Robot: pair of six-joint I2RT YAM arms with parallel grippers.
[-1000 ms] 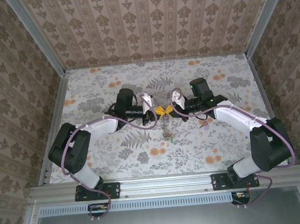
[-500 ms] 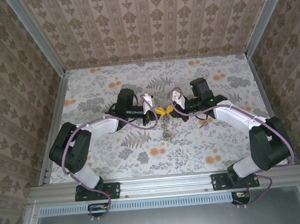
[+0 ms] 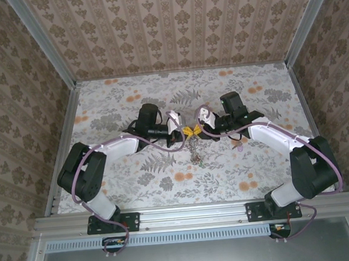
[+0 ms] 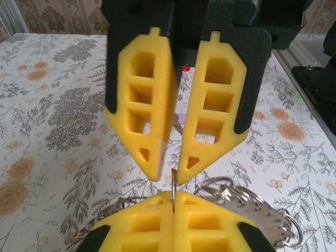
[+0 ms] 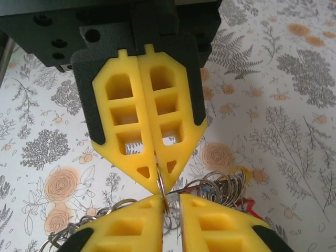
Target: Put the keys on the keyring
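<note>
My left gripper (image 3: 181, 132) and right gripper (image 3: 197, 129) meet tip to tip above the table's middle. The left gripper (image 4: 173, 203) is shut on a thin silver split ring (image 4: 174, 181) that stands edge-on out of its tips. The right gripper (image 5: 170, 206) is open by a narrow gap, and the same ring (image 5: 160, 185) leans against one of its fingers (image 5: 142, 220). A bunch of keys (image 3: 194, 151) on small rings hangs below the tips. A red key head (image 5: 248, 202) and several loops (image 5: 220, 181) show behind. I cannot tell the large keyring apart from the bunch.
Both arms (image 3: 112, 148) reach in from the near edge over the floral tabletop (image 3: 238, 89). Patterned walls and metal rails (image 3: 71, 120) bound the table on three sides. A small purple item (image 3: 240, 149) lies on the table beside the right arm.
The right gripper's jaws have parted slightly from shut. The left gripper has closed on the ring. Both grippers sit slightly closer together.
</note>
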